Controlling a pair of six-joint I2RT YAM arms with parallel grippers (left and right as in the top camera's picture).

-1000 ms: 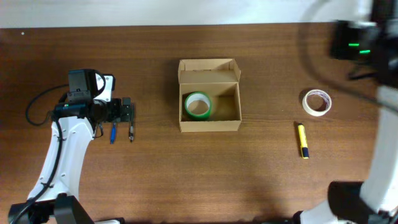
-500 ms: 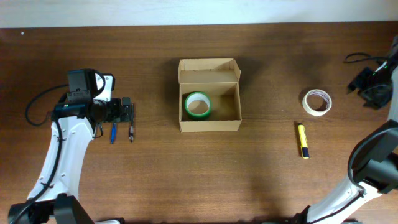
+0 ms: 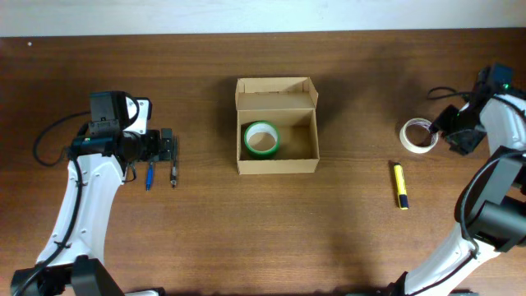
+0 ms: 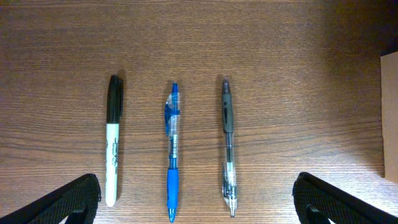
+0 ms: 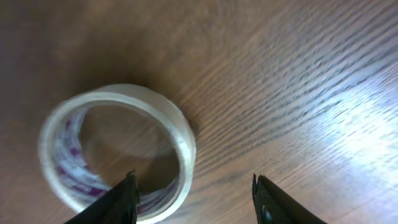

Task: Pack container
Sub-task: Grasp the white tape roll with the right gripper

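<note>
The tan cardboard container (image 3: 277,125) stands open mid-table with its flap lid folded back and a green tape roll (image 3: 261,139) inside on the left. A clear tape roll (image 3: 417,136) lies flat at the right; in the right wrist view (image 5: 115,149) it sits low left. My right gripper (image 3: 448,131) is open just beside this roll's right rim, one finger over the roll's hole, the other outside (image 5: 194,196). My left gripper (image 3: 168,149) is open and empty over a blue pen (image 4: 172,149), a black-grip clear pen (image 4: 228,143) and a black-capped marker (image 4: 112,137).
A yellow marker (image 3: 399,185) lies on the table below the clear tape roll. The box's edge shows at the far right of the left wrist view (image 4: 390,112). A black cable trails left of the left arm (image 3: 45,140).
My right arm has swung in from the upper right edge and come down next to the clear tape roll. The left arm and the box have not moved.
</note>
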